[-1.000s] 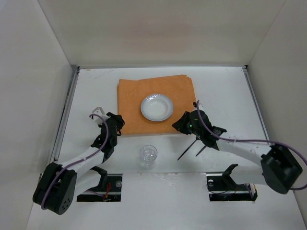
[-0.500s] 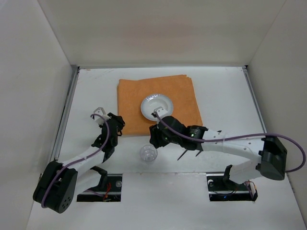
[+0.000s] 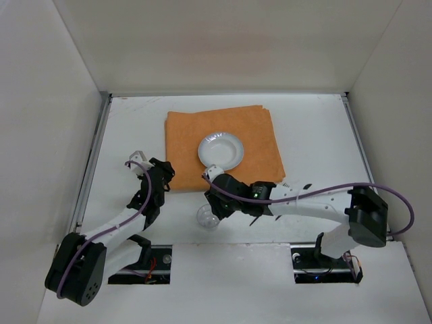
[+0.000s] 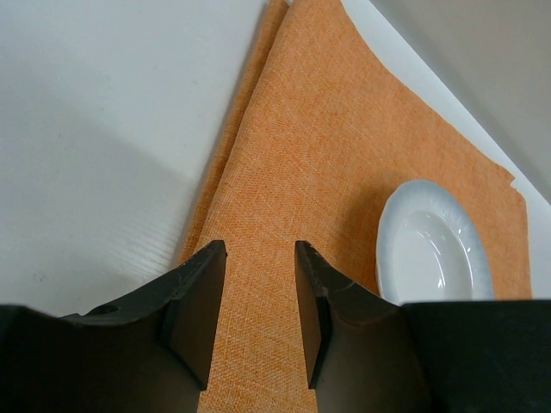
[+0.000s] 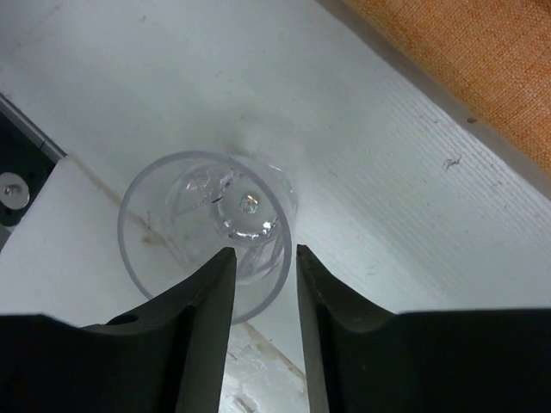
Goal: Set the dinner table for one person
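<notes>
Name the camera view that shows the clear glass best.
The right wrist view: the clear glass sits large and central, rim and base visible. The top external view shows it small, partly under the right gripper. The left wrist view misses it.

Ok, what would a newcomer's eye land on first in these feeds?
The orange cloth mid-table, a white plate on it, stands out against the white dinner table. Next, the right gripper reaches across to near centre, jaws slightly apart above a clear glass standing just off the cloth's near edge.
</notes>
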Robot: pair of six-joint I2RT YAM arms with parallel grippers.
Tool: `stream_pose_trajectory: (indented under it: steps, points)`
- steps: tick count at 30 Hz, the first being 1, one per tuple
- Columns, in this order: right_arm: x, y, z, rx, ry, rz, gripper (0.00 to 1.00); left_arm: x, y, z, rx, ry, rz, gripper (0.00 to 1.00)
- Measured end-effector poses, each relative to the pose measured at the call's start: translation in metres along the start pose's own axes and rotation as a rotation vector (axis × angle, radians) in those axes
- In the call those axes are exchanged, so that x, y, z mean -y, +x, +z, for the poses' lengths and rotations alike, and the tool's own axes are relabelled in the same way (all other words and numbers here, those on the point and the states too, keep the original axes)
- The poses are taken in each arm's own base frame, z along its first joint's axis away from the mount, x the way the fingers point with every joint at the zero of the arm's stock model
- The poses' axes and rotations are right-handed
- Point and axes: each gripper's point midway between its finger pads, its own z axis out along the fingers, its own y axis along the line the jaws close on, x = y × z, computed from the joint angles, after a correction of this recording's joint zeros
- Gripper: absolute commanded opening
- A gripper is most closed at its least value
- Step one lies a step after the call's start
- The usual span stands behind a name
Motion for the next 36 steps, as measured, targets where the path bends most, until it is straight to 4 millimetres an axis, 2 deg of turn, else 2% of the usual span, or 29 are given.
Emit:
stream_pose_trajectory:
  steps: [6, 10, 13, 16, 19, 23, 26, 29, 32, 36]
  points:
    - [0.003, 0.011, 0.02, -0.052, 0.03, -0.019, 0.1, -0.001, 0.0, 0.0, 0.0, -0.003, 0.0, 0.36]
    - [0.004, 0.008, 0.019, -0.05, 0.038, -0.019, 0.06, -0.001, -0.001, 0.001, 0.002, -0.004, -0.001, 0.36]
    - [0.007, -0.003, 0.011, -0.021, 0.032, -0.001, 0.06, 0.001, -0.003, 0.0, 0.009, 0.004, -0.007, 0.36]
    - [0.029, -0.037, -0.008, 0.065, 0.032, 0.076, 0.07, 0.002, -0.005, -0.001, 0.013, 0.008, -0.011, 0.36]
    - [0.077, -0.089, -0.028, 0.206, 0.076, 0.196, 0.07, 0.003, -0.004, -0.001, 0.01, 0.011, -0.01, 0.36]
    - [0.177, -0.157, -0.045, 0.379, 0.218, 0.363, 0.07, 0.004, -0.001, -0.002, -0.002, 0.018, -0.005, 0.36]
    - [0.251, -0.188, -0.041, 0.426, 0.332, 0.45, 0.07, 0.007, 0.001, -0.003, -0.01, 0.028, -0.003, 0.36]
    - [0.314, -0.202, -0.026, 0.422, 0.422, 0.518, 0.06, 0.008, 0.002, -0.004, -0.014, 0.034, -0.002, 0.36]
    - [0.362, -0.204, -0.008, 0.387, 0.485, 0.567, 0.06, 0.011, 0.005, -0.005, -0.024, 0.044, 0.0, 0.36]
    - [0.4, -0.191, 0.01, 0.315, 0.544, 0.614, 0.06, 0.011, 0.014, -0.005, -0.054, 0.048, 0.016, 0.36]
